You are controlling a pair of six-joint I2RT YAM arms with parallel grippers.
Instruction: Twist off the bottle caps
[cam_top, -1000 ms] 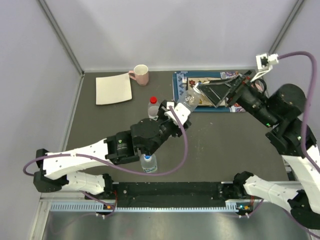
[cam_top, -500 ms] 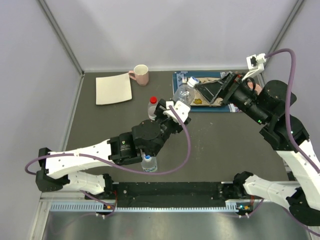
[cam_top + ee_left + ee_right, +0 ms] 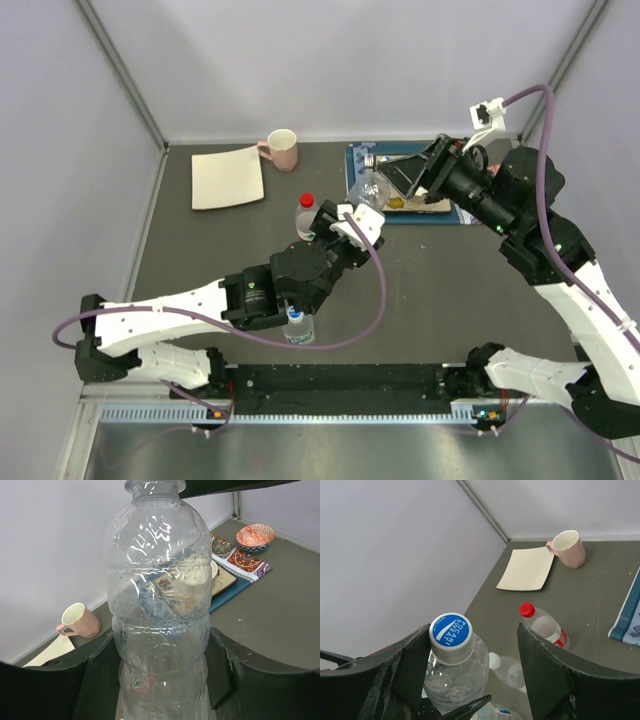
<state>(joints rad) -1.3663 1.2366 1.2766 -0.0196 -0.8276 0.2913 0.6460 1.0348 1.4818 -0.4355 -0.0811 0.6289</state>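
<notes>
Right wrist, blue cap (image 3: 451, 632) between the parted jaws, bottle (image 3: 457, 680) below.

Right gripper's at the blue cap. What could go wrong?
Blue cap sits off-centre in the open right gripper, near one finger: closing may shove the neck sideways.
Left gripper holds the clear bottle by its body; twisting could spin it.
Red-capped bottle beside the left arm may topple.

1 overhead view from behind; 2 close wrist views, both on bottle (image 3: 160, 605)
</notes>
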